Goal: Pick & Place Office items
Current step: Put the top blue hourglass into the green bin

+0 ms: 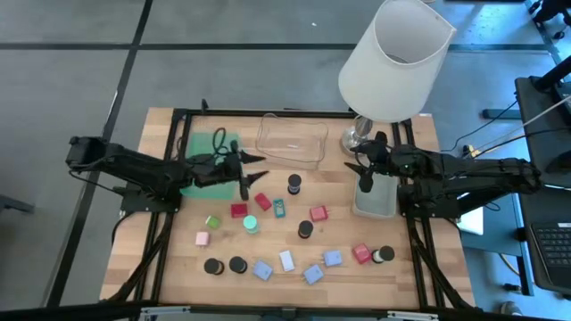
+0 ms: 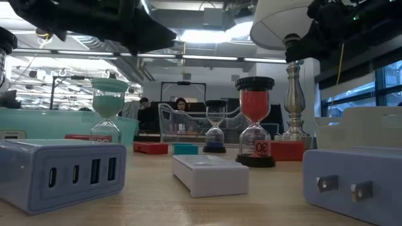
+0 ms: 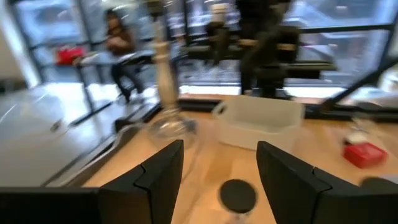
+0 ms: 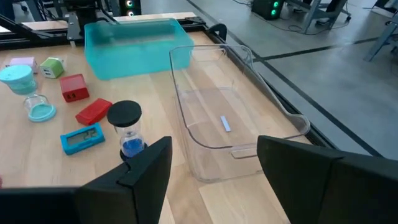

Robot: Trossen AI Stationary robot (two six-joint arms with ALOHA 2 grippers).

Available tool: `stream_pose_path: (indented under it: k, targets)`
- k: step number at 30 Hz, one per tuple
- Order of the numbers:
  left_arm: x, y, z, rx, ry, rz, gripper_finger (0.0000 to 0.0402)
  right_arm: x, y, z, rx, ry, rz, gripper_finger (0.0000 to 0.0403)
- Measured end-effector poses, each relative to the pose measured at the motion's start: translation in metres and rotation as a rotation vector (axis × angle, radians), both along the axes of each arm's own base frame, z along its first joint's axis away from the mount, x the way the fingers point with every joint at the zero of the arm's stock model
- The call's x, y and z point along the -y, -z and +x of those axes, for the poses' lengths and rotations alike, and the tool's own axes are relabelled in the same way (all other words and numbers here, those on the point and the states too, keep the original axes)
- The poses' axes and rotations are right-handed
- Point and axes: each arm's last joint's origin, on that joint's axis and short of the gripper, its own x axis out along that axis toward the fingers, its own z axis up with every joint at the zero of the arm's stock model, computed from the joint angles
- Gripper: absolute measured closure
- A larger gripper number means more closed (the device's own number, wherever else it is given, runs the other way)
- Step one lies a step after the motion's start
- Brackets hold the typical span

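Two dark, jointed arms are seen from above, the left arm (image 1: 143, 169) and the right arm (image 1: 464, 169), each built of black segments. Thin black cables are looped near the left gripper (image 1: 243, 174). Broad, matte black fingers (image 4: 146, 171) are shown in the wrist views.

Even, bright light is given from ceiling lamps (image 2: 207, 34). Strong blur is seen beyond the left gripper (image 3: 221, 171). Soft shadows are cast on the table (image 1: 169, 276).

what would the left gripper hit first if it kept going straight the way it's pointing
Probably the black-capped hourglass just ahead of the open left gripper; it sits low, so the fingers might pass over it. Beyond it stands the grey tray.
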Motion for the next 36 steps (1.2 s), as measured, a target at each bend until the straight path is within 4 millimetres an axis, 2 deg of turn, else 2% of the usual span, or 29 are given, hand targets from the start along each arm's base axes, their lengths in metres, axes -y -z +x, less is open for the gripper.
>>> stream_pose_path:
  k: [5,11,18,24,30,36]
  targets:
    - [0.003,0.005,0.02,-0.018,0.089,0.02,0.0201,0.0,0.003,0.004,-0.024,0.0,0.001,0.0161]
    - [0.001,0.01,0.05,-0.07,0.022,0.051,0.0201,0.0,0.006,0.006,-0.044,0.0,0.002,0.0161]
    - [0.001,0.021,0.074,-0.113,0.008,0.041,0.0201,0.0,0.009,0.007,-0.066,-0.001,0.004,0.0161]
    - [0.001,0.027,0.082,-0.115,0.002,-0.072,0.019,-0.001,0.01,0.007,-0.076,-0.052,0.031,0.0161]
    - [0.001,0.039,0.086,-0.192,0.003,-0.158,0.0154,-0.003,0.011,0.007,-0.08,-0.094,0.052,0.0161]
    - [0.001,0.049,0.09,-0.229,-0.002,-0.138,0.0128,-0.003,0.011,0.007,-0.085,-0.093,0.052,0.0161]
